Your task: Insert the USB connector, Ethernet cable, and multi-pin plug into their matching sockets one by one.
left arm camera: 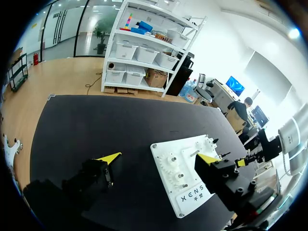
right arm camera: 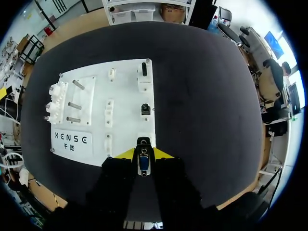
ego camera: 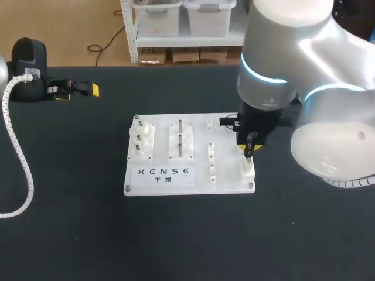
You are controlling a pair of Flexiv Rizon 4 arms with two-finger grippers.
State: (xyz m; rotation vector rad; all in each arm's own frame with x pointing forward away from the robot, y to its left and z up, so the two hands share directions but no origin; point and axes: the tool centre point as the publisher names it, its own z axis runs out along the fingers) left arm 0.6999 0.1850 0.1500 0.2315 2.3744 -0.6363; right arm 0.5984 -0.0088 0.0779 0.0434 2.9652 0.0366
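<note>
1. Over the near right corner of the white connector board (ego camera: 225,132), the right gripper (ego camera: 248,147) hangs just above a small white socket block (ego camera: 246,170); the board lies mid-way across the black table (ego camera: 176,240)
2. Its yellow-tipped fingers are clamped on a small blue-and-silver connector (right arm camera: 143,162), one finger on each side. In the right wrist view the connector points at the socket (right arm camera: 143,141) in the white block below, close to it but, as far as I can tell, not seated
3. Which of the three plugs this is I cannot say for certain; the blue face suggests the multi-pin plug
4. Two black plugs stand in their sockets further along the same row, a square one and, beyond it, a slimmer one (right arm camera: 144,72). Both sockets hold a plug, so I judge both of those insertions are done
5. The Ethernet cable and the remaining plug show seated in their sockets on the board
6. The left gripper (ego camera: 82,89) sits at the table's far left, well apart from the board, its fingers spread wide with nothing between them
7. By my judgement the task is near its end: the last insertion is in hand, two are finished, and none remains after it
</note>
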